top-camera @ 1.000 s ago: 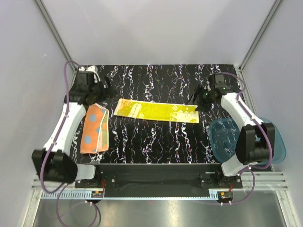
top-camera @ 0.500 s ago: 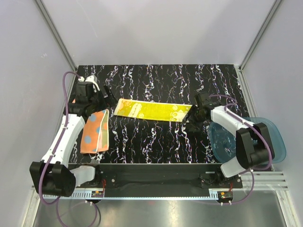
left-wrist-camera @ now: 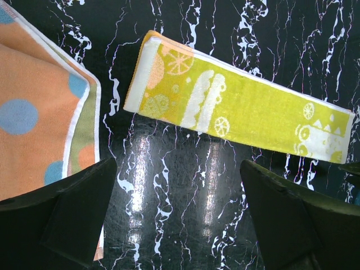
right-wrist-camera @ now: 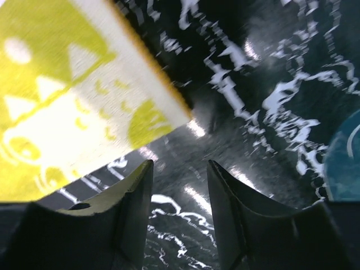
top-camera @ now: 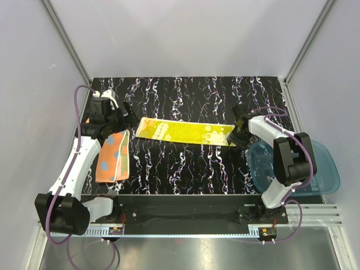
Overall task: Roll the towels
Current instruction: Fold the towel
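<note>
The yellow towel [top-camera: 185,132] lies flat as a long strip across the middle of the black marbled table. The orange polka-dot towel [top-camera: 112,157] lies folded at the left. My left gripper [top-camera: 126,111] hovers wide open between them, over bare table; its view shows the yellow towel [left-wrist-camera: 242,104] ahead and the orange towel [left-wrist-camera: 39,112] at the left, with nothing between its fingers [left-wrist-camera: 62,214]. My right gripper [top-camera: 240,134] is low at the yellow towel's right end. Its jaws [right-wrist-camera: 179,166] stand partly open over bare table just beside the towel's corner [right-wrist-camera: 84,101], holding nothing.
A translucent blue tray [top-camera: 323,169] sits at the table's right edge, close behind the right arm, and its rim shows in the right wrist view [right-wrist-camera: 344,160]. White walls and metal posts enclose the table.
The right gripper swung toward the near side, then came back to the yellow towel's right end, its jaws narrowing. The left arm shifted slightly early on, then held still, open.
</note>
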